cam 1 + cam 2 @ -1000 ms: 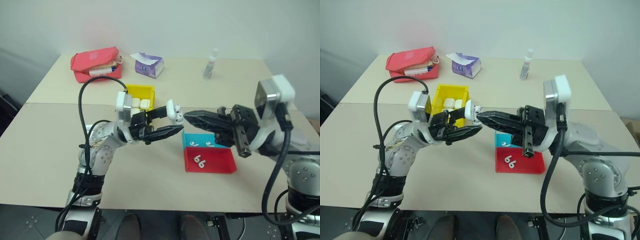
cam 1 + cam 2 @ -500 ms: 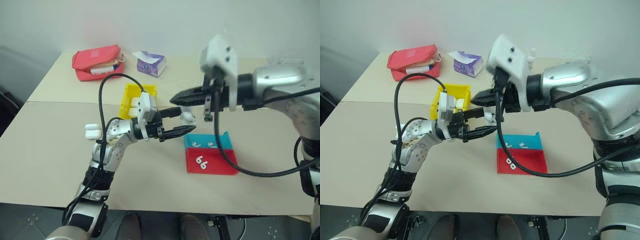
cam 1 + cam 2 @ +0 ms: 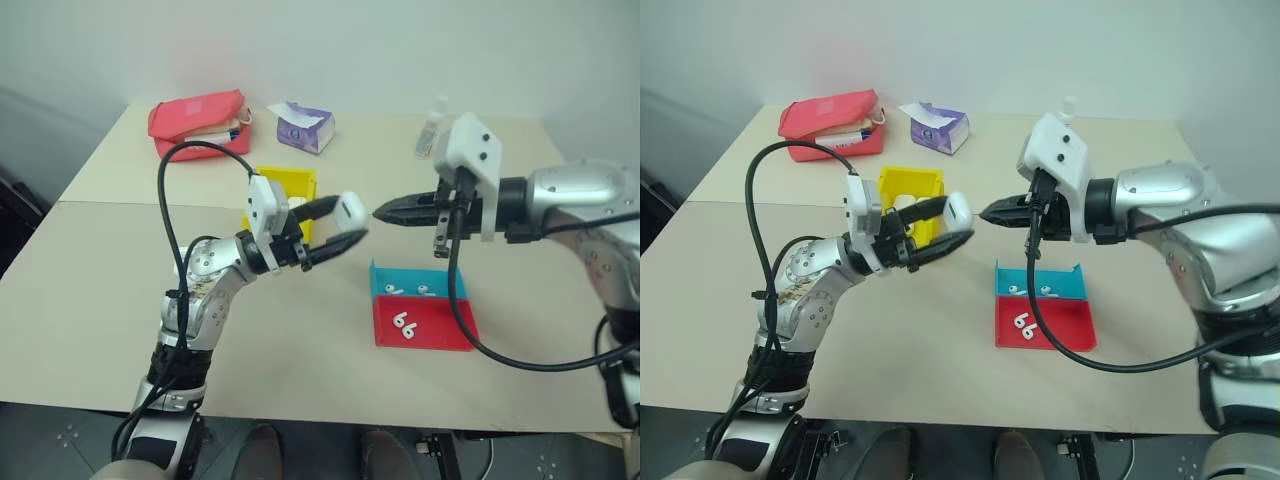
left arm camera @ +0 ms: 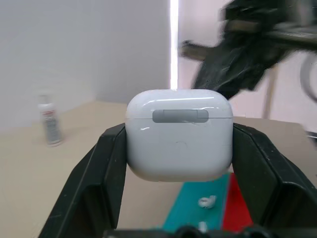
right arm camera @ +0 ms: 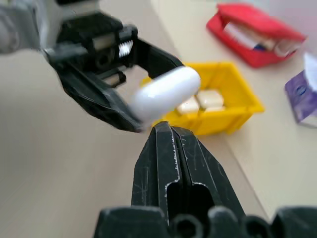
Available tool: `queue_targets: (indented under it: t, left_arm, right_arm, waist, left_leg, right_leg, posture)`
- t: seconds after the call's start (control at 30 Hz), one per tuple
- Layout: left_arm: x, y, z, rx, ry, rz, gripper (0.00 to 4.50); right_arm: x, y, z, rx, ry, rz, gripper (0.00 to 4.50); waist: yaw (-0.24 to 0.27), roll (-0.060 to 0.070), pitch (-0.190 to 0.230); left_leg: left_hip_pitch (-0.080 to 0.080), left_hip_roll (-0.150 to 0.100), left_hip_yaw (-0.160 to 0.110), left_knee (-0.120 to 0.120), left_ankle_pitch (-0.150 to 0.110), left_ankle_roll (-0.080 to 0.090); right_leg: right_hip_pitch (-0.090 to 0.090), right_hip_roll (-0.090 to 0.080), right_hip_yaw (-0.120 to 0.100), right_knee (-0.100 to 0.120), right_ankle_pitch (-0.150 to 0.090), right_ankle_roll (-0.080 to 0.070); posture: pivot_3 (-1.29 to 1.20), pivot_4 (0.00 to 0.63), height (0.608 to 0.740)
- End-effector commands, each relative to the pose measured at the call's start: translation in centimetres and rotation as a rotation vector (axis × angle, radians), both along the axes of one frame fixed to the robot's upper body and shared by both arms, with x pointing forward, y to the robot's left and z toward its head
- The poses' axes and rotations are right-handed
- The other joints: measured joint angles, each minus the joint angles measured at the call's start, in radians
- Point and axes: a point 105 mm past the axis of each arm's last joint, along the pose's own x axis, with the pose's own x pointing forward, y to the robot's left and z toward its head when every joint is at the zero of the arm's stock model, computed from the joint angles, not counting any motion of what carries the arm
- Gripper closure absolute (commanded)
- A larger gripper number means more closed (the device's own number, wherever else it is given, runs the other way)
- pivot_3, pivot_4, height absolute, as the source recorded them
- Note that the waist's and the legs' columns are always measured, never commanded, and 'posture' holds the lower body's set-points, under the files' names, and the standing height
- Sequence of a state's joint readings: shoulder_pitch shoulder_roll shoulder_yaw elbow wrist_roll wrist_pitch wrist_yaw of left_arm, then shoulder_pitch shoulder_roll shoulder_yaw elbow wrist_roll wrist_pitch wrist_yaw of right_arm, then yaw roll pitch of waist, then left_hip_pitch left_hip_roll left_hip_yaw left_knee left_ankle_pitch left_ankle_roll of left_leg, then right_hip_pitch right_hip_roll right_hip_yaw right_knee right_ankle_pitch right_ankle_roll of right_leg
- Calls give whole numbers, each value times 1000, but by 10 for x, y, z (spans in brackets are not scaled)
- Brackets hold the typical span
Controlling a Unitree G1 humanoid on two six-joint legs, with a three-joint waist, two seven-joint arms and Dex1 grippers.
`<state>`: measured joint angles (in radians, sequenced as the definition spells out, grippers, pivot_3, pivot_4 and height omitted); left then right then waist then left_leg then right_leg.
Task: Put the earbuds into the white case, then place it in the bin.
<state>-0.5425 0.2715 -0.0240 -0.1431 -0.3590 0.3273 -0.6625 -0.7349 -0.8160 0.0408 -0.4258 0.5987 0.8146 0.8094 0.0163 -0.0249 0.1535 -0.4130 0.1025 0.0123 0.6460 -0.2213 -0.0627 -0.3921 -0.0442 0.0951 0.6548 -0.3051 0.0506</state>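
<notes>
The case (image 3: 349, 211) is clamped, lid down, in the left gripper (image 3: 343, 225). The right gripper (image 3: 381, 211) is pressed shut, seemingly empty. Binning (image 3: 270, 181) is left; earbuds (image 3: 402, 324) are seen in the trays.

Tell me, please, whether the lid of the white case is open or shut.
Shut. In the left wrist view the white case shows only a thin closed seam, gripped between the left gripper fingers.

A soft red zipped fabric pouch (image 3: 196, 122) lies open at the far left of the beige tabletop (image 3: 90, 280), with a purple cardboard tissue box (image 3: 305, 128) near it. A small clear plastic bottle (image 3: 432, 128) stands upright further right. Nearer, a shallow teal plastic tray (image 3: 417, 284) touches a shallow red plastic tray (image 3: 440, 325).
</notes>
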Motion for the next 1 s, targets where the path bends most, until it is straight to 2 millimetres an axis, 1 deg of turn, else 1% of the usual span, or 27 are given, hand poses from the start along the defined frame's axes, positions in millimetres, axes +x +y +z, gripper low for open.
queue_targets:
  t: [0.03,0.07,0.13,0.2,0.3,0.37,0.4,0.47,0.57,0.63,0.7,0.77,0.93,1.0]
  left_arm:
    - [34,34,-8,46,-11,384,1696]
    - [43,41,-14,63,10,468,1696]
    - [55,47,-20,73,31,556,1696]
    - [68,50,-25,92,45,633,1696]
    - [81,48,-32,142,50,687,1696]
    - [88,44,-38,158,116,682,969]
    - [90,41,-39,169,105,682,752]
    - [92,39,-39,176,82,687,110]
    - [86,41,-31,146,22,666,49]
    - [79,45,-24,129,-5,632,49]
    - [65,53,-14,93,3,556,49]
    - [46,64,-7,102,6,465,49]
    - [-18,95,-3,256,25,261,49]
    - [-46,105,-6,323,45,181,49]
  right_arm:
    - [0,-3,-6,54,-78,-98,4442]
    - [-1,-1,-13,57,-74,-105,4442]
    - [-5,3,-19,62,-73,-106,4442]
    - [-9,6,-21,95,-48,-100,4442]
    - [-12,8,-22,107,-39,-99,4442]
    - [-11,7,-23,95,-41,-107,4500]
    - [-11,6,-24,92,-39,-113,4500]
    - [-10,4,-25,87,-36,-122,4500]
    - [-9,3,-26,83,-32,-129,4500]
    - [-9,1,-28,82,-29,-133,4500]
    - [-9,-1,-32,78,-35,-144,4500]
    - [-8,-6,-40,72,-39,-169,4500]
    - [-11,-27,-71,70,-18,-219,4500]
    - [-18,-33,-80,51,0,-202,4500]
  waist:
    - [2,0,0]
    - [3,0,0]
    - [2,0,0]
    - [2,0,0]
    - [3,0,0]
    - [3,0,0]
    - [3,0,0]
    - [3,0,0]
    - [-1,0,0]
    - [-4,0,0]
    - [-6,0,0]
    - [-8,0,0]
    - [-14,0,0]
    - [-14,0,0]
  left_leg:
    - [0,0,0,1,0,0]
    - [1,0,0,1,0,0]
    - [1,0,0,1,0,0]
    - [1,0,0,1,0,-1]
    - [1,0,0,1,1,-1]
    - [1,-1,0,1,1,-1]
    - [1,-1,0,0,1,-1]
    - [1,-1,0,-1,1,-1]
    - [1,-1,0,-1,1,-2]
    - [1,-1,0,-1,1,-2]
    - [1,-1,0,-1,1,-3]
    - [2,0,0,-2,2,-3]
    - [3,0,0,-3,2,-4]
    - [5,0,1,-3,2,-4]
  right_leg:
    - [1,0,0,0,0,0]
    - [1,0,0,0,0,0]
    - [0,0,0,1,0,0]
    - [0,0,0,2,0,0]
    - [0,0,-1,2,0,0]
    - [0,0,0,1,0,0]
    - [0,0,0,1,0,0]
    - [0,0,-1,1,0,0]
    - [0,0,0,1,0,0]
    - [0,0,0,1,0,0]
    - [0,0,0,1,0,0]
    - [0,0,0,1,0,0]
    - [1,0,0,1,0,0]
    - [2,0,0,1,0,0]
  posture:
    - [0,150,740]
    - [0,150,740]
    - [0,150,740]
    - [0,150,740]
    - [0,150,740]
    - [0,150,740]
    - [0,150,740]
    - [0,150,740]
    - [0,150,740]
    - [0,150,740]
    - [0,150,740]
    - [0,150,740]
    - [0,150,740]
    - [0,150,740]
